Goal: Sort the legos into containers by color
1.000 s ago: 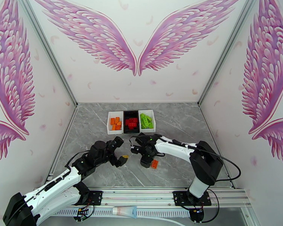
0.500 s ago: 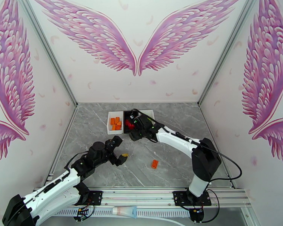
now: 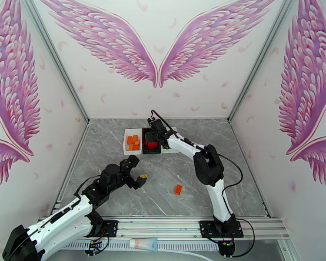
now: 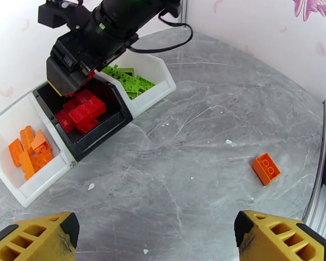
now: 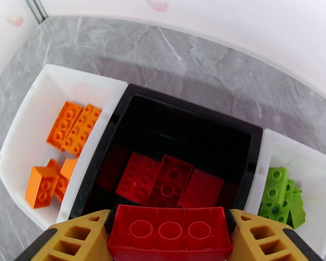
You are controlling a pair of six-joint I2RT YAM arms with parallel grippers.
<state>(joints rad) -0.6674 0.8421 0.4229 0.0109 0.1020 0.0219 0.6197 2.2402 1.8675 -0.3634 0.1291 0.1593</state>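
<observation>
While the right arm reaches out across the grey marbled bench (image 3: 215, 140), the right arm's yellow fingers (image 5: 80, 240) hang over the black middle tray (image 5: 189, 105) of three shallow rectangular plastic trays joined in a row, clamped partway closed on a red studded plastic brick (image 5: 169, 227) whose hollow underside faces the wrist camera. Directly below it, several more red bricks (image 5: 163, 179) lie in that black tray. Orange bricks (image 5: 71, 127) sit in the white tray on the left (image 5: 15, 135), and lime green bricks (image 5: 278, 192) sit in the white tray on the right (image 5: 293, 153). One short orange brick (image 3: 178, 189) lies alone on the bench, well apart from the trays and nearer the arm bases. Over the bench to the left of that brick, the left arm's yellow fingers (image 4: 37, 235) are spread wide with nothing between them, clear of every brick.
</observation>
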